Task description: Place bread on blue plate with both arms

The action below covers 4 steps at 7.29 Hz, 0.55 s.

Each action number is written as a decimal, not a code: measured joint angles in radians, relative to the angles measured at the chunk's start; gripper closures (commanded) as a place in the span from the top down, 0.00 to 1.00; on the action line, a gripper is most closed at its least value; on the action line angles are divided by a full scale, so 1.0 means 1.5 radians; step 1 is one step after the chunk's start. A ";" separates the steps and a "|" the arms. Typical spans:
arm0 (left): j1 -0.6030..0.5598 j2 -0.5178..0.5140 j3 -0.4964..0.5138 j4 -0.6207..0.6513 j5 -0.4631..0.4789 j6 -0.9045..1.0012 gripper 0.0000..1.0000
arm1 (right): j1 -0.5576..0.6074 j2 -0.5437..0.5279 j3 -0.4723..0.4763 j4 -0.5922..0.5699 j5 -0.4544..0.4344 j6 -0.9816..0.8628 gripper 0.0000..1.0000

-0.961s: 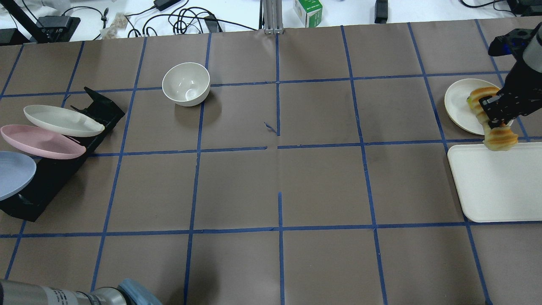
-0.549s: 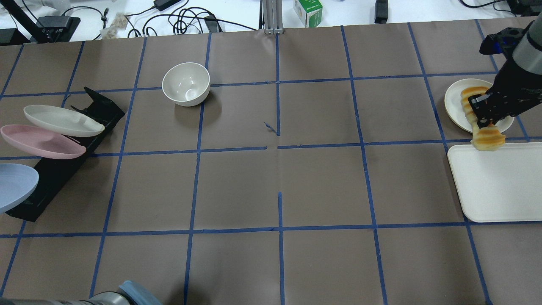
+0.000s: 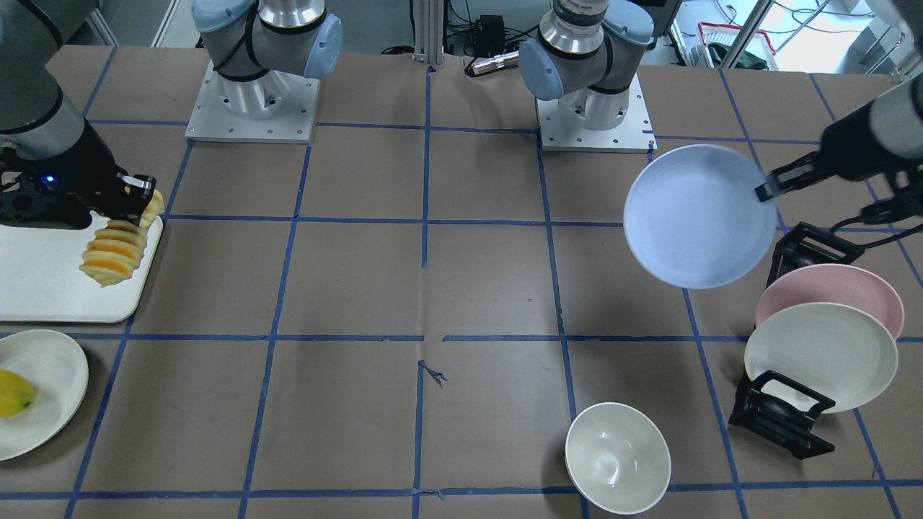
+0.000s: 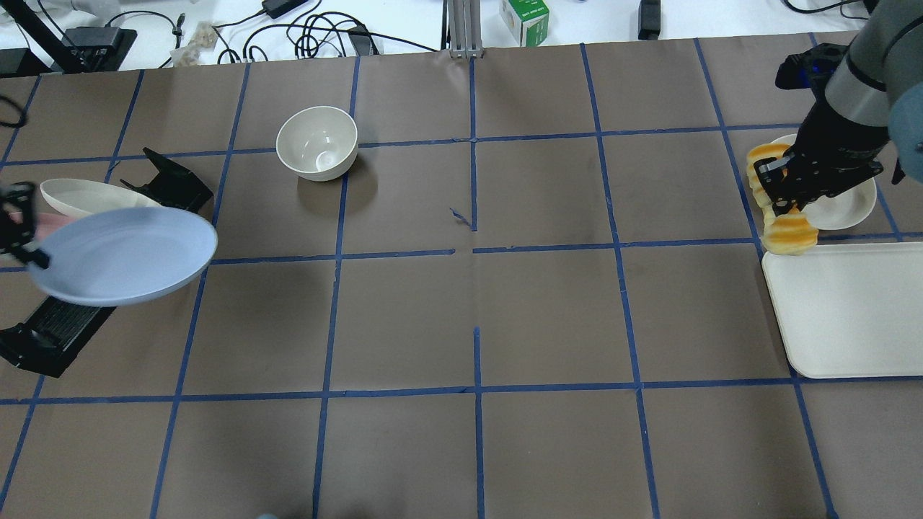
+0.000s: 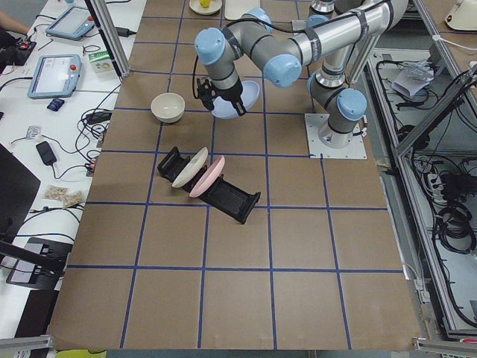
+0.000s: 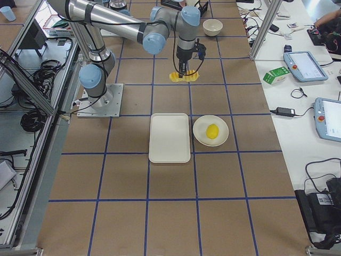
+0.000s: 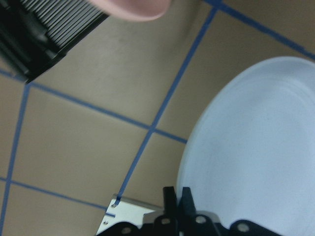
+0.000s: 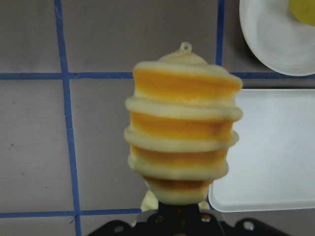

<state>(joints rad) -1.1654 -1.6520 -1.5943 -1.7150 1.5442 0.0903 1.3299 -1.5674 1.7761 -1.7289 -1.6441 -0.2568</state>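
Observation:
My left gripper point(image 4: 30, 252) is shut on the rim of the pale blue plate point(image 4: 126, 256) and holds it tilted in the air, beside the black rack. The front-facing view shows the left gripper point(image 3: 766, 190) at the plate's point(image 3: 696, 216) right edge. In the left wrist view the fingers point(image 7: 186, 196) pinch the plate's point(image 7: 256, 147) rim. My right gripper point(image 4: 780, 204) is shut on the ribbed yellow-orange bread point(image 4: 787, 232). The bread hangs by the tray's far-left corner. The bread fills the right wrist view point(image 8: 182, 137).
A white tray point(image 4: 844, 310) lies at the right. A cream plate point(image 3: 50, 393) with a smooth yellow fruit point(image 3: 13, 393) lies beyond it. A white bowl point(image 4: 317, 143) stands left of the middle. The black rack point(image 3: 782, 418) holds a pink plate point(image 3: 829, 292) and a cream plate point(image 3: 822, 357).
The blue plate has come up out of the rack and moved right, into the table area. The right gripper has carried the bread left, off the cream plate's side.

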 measured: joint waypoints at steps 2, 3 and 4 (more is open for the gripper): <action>-0.167 -0.031 -0.122 0.275 -0.076 -0.122 0.00 | 0.025 0.002 -0.005 0.000 0.019 0.008 0.00; -0.229 -0.056 -0.183 0.402 -0.120 -0.191 0.00 | 0.037 0.004 -0.008 0.000 0.027 0.014 0.00; -0.283 -0.079 -0.219 0.478 -0.154 -0.246 0.00 | 0.051 0.006 -0.008 -0.002 0.037 0.027 0.00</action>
<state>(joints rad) -1.5894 -1.7712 -1.9226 -0.9987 1.3125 -0.2783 1.4068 -1.5591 1.7638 -1.7316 -1.5892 -0.2167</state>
